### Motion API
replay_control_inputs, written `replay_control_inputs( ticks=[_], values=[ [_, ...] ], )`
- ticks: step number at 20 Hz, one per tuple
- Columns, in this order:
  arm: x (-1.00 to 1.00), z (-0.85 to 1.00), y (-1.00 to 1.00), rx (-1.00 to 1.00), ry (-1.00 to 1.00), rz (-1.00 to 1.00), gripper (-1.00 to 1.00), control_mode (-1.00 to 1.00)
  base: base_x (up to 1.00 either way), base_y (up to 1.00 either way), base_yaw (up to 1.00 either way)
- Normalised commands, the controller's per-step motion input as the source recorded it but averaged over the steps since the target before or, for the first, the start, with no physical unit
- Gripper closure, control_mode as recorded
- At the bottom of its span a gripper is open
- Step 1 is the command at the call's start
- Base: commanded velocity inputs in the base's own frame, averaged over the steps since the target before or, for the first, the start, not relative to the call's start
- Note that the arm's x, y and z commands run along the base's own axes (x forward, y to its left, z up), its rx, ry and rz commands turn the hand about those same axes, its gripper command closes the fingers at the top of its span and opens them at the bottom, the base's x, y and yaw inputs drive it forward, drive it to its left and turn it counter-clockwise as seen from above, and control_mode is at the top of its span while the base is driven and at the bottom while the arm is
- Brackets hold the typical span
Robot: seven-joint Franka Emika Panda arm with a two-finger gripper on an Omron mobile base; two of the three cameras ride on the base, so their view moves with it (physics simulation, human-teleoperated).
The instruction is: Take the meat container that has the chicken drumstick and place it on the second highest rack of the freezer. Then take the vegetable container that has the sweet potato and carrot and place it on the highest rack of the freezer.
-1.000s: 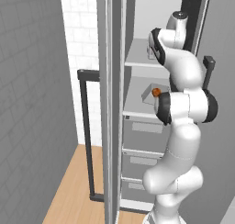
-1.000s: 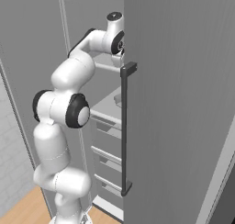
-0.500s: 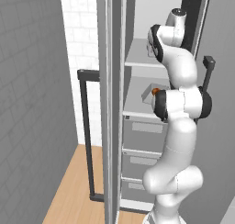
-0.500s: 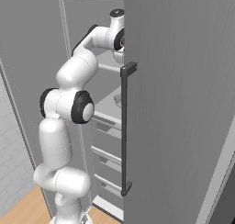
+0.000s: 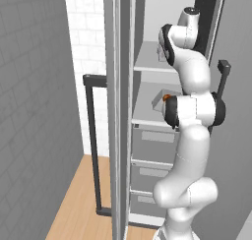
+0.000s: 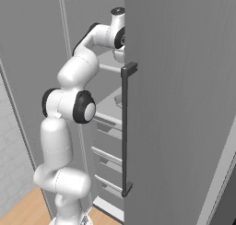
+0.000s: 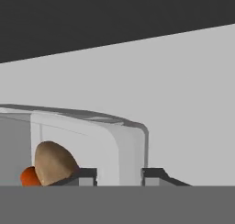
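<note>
- Now, starting at the left of the left base view, we see the open freezer (image 5: 147,135) with its door edge and dark bar handle (image 5: 92,145) swung toward the tiled wall.
- Moving right, we find the highest rack (image 5: 147,64) with our arm reaching in over it, and the second shelf (image 5: 145,108) below, where the meat container (image 5: 160,102) sits with the chicken drumstick (image 5: 167,97) showing as an orange spot beside our elbow.
- Below those shelves we see stacked grey drawers (image 5: 150,145).
- In the hand view, we see the vegetable container (image 7: 92,142) close up: the carrot (image 7: 28,177) lies leftmost, touching the sweet potato (image 7: 54,163) just right of it.
- Our hand (image 7: 119,176) has one fingertip on each side of the container's corner wall; we cannot tell whether they are pressing on it.
</note>
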Motion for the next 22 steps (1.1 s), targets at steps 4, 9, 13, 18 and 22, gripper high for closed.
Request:
replay_control_inputs(
  ticks=[4,9,13,18,22],
  values=[
    [0.00,0.00,0.00,0.00,0.00,0.00,-1.00,-1.00,0.00,0.00,0.00],
    [-0.24,0.00,0.00,0.00,-0.07,0.00,-1.00,-1.00,0.00,0.00,0.00],
    [-1.00,0.00,0.04,0.00,-0.36,0.00,-1.00,-1.00,0.00,0.00,0.00],
    [-0.97,-0.46,0.48,-0.05,-0.31,0.00,-1.00,-1.00,0.00,0.00,0.00],
    [-0.76,-0.22,0.56,-0.04,-0.28,0.00,-1.00,-1.00,0.00,0.00,0.00]
  ],
)
